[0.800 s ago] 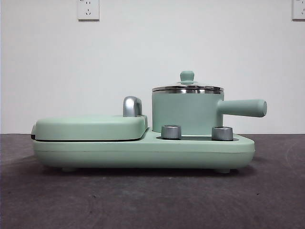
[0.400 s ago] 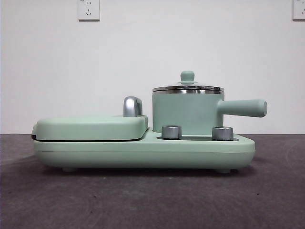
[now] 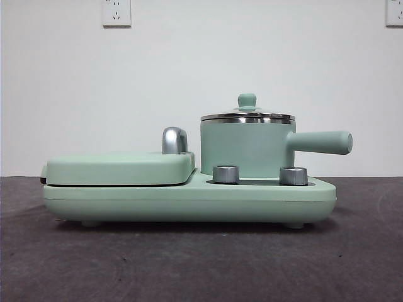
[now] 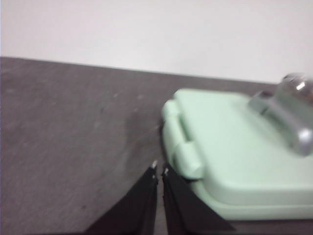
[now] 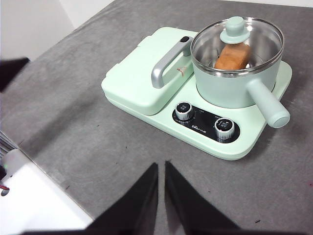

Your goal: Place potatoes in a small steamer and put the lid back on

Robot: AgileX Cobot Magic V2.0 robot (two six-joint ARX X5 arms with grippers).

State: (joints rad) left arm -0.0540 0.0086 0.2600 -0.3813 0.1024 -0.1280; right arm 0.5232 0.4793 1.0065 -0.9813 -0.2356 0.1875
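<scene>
My left gripper hangs low with its two black jaws pressed nearly together, holding nothing. My right gripper rides high, jaws likewise almost closed and empty.

A mint-green cooker base sits on the dark grey table. On one half of the base lies a flat griddle cover, closed, with a chrome handle beside the base's other half. Two steel dials sit on the base's black front panel. Two wall sockets are on the white wall.
</scene>
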